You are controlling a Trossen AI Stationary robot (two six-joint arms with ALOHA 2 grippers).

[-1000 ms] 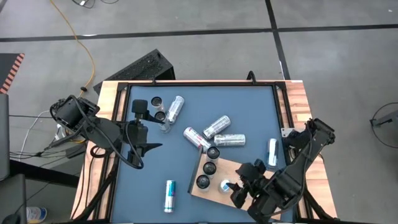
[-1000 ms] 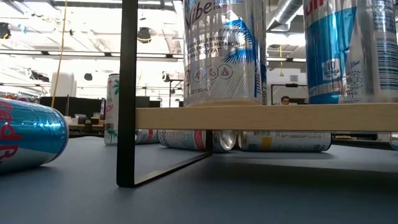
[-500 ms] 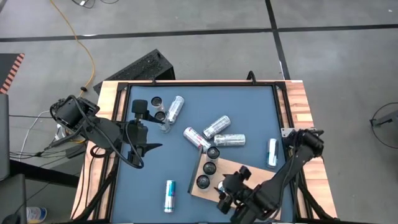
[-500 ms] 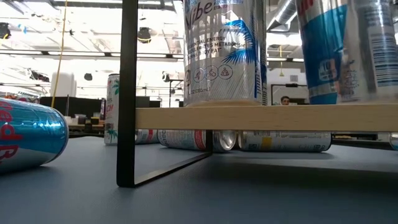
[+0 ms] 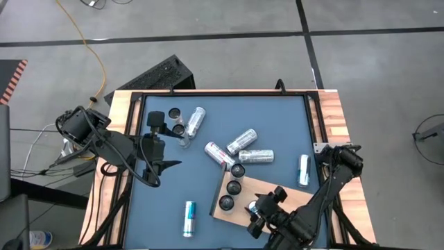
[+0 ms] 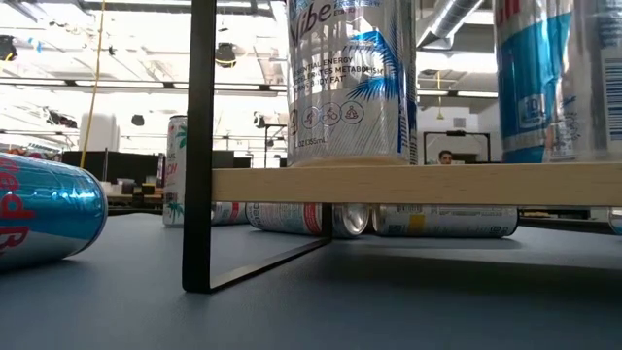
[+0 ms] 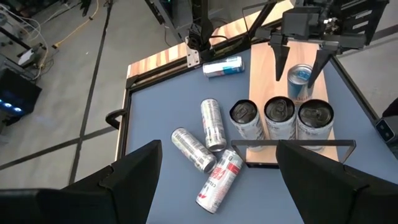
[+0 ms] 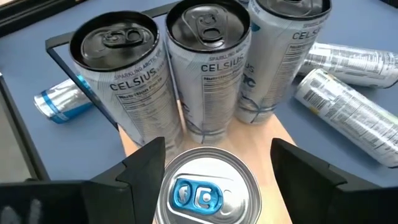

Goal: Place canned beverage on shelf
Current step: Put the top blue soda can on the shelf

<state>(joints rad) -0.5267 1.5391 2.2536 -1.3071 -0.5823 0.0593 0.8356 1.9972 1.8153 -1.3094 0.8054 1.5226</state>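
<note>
The shelf (image 5: 274, 191), a light wooden board on a black frame, stands at the near right of the table. Three Celsius cans (image 8: 208, 68) stand upright in a row along its left end. Beside them a blue-and-silver can (image 5: 251, 205) stands upright, its base on the board (image 6: 544, 157). My right gripper (image 5: 258, 212) is open around this can, its top (image 8: 202, 190) showing between the fingers. My left gripper (image 5: 170, 164) hangs open above the table's left side, away from the shelf, with nothing between its fingers (image 7: 137, 177). My right gripper has the blue-and-silver can between its two open fingers (image 7: 278, 65), which lie on opposite sides of the wall just below the rim (image 7: 301, 87). They come slanting down from the table's near right. The can stands upright with its base on the shelf.
Loose cans are on the blue-grey tabletop: three beyond the shelf (image 5: 246, 149), one by the right edge (image 5: 304, 170), one near the front (image 5: 189, 219), three at the far left (image 5: 195, 121). The shelf's black leg (image 6: 199, 146) stands ahead in the low view.
My right gripper has sunk, and its arm has swung toward the table's near edge, staying open. The can tipped a little partway and now stands upright on the shelf, shifted slightly sideways.
</note>
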